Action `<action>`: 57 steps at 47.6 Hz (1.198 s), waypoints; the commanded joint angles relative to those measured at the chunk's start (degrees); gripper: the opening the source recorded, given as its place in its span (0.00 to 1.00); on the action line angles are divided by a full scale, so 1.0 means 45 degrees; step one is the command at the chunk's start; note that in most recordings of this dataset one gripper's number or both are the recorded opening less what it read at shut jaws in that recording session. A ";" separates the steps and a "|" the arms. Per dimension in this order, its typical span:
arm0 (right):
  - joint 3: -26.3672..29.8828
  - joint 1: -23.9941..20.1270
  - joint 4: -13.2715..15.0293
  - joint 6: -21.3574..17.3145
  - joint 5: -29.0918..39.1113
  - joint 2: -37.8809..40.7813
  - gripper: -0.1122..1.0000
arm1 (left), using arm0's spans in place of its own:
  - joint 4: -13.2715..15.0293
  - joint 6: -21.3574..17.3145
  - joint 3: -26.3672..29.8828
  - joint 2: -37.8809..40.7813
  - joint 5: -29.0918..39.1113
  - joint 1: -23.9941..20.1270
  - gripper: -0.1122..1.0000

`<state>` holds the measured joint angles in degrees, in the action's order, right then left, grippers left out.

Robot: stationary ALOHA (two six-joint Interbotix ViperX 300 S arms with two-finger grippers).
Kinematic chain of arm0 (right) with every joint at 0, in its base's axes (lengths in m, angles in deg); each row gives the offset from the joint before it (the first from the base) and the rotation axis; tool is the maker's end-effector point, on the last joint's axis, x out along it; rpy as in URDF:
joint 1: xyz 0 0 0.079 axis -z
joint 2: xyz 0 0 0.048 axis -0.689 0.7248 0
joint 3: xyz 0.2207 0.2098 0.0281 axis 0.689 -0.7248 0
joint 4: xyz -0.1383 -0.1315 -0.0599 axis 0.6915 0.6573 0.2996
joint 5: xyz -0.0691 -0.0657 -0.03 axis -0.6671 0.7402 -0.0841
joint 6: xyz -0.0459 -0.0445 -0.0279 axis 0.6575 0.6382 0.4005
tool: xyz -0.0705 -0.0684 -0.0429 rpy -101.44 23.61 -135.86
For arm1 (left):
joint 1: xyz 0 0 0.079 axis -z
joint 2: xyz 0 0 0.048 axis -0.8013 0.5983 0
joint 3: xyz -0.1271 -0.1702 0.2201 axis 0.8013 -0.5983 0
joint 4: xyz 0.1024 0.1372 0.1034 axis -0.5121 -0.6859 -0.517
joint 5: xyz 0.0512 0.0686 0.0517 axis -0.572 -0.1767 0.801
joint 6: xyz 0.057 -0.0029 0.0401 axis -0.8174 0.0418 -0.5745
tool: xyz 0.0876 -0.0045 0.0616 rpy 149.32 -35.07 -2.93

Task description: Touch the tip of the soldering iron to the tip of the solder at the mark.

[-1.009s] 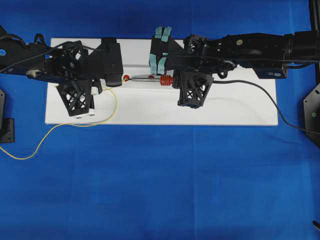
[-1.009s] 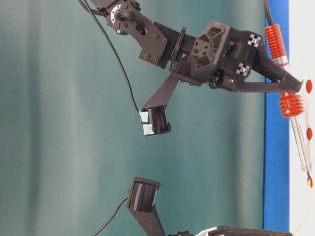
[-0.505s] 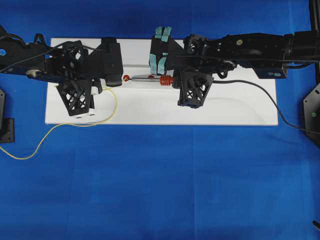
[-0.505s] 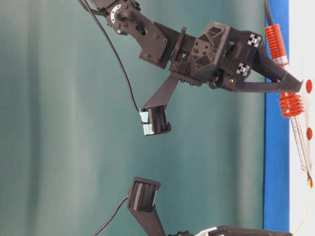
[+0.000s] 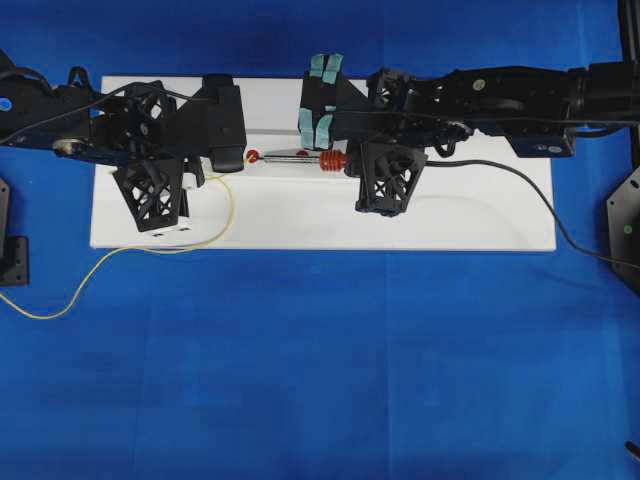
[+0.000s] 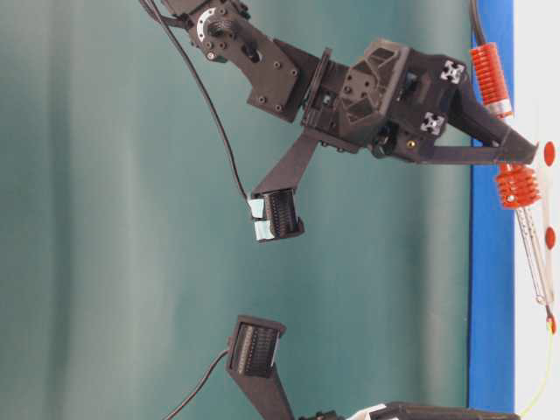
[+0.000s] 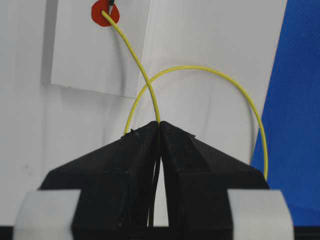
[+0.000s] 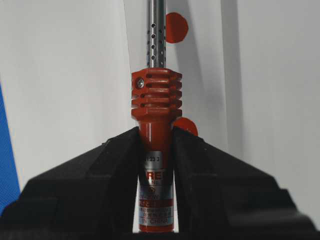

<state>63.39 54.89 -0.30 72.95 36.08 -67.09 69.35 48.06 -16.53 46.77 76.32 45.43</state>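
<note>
On the near blue cloth (image 5: 320, 380), a loose tail of the thin yellow solder wire (image 5: 120, 252) is seen curling toward the left edge before climbing onto the flat white board (image 5: 480, 225). On the board's left part, the wire loops round and is pinched between the closed black fingers of the left gripper (image 7: 159, 124); from that pinch its free end runs on to a round red mark (image 7: 105, 12), where it is met by a dark point. To the right, the slim soldering iron with its orange-red handle, ribbed red collar and perforated silver shaft (image 8: 156, 95) is clamped at the handle by the right gripper (image 8: 155, 131), jaws shut hard on it; the shaft is aimed leftward along the board toward the same mark. Its black cord (image 5: 520, 180) trails off to the right. Two further red dots are passed along the shaft.

The contact step is judged to be in hand, and apparently reached: tip and wire end appear to touch on the mark, though the joint is small in every view. What is called for next is thought to be only a steady hold, both grips kept firm so that neither tip slides off the dot.
</note>
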 commanded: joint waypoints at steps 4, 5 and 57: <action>0.0313 0.0000 0.0020 0.0000 -0.0039 -0.0176 0.16 | -0.0039 -0.0020 0.0273 -0.0098 -0.0020 -0.0039 0.12; 0.0313 0.0000 0.0020 0.0000 -0.0039 -0.0176 0.16 | -0.0039 -0.0020 0.0273 -0.0098 -0.0039 -0.0039 0.12; 0.0293 0.0000 0.0039 0.0000 -0.0078 -0.0176 0.16 | -0.0039 0.0215 -0.0508 -0.2559 0.1152 -0.0039 0.12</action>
<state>63.39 54.97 -0.22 72.95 36.08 -67.09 69.26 48.85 -18.55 37.63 81.76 45.34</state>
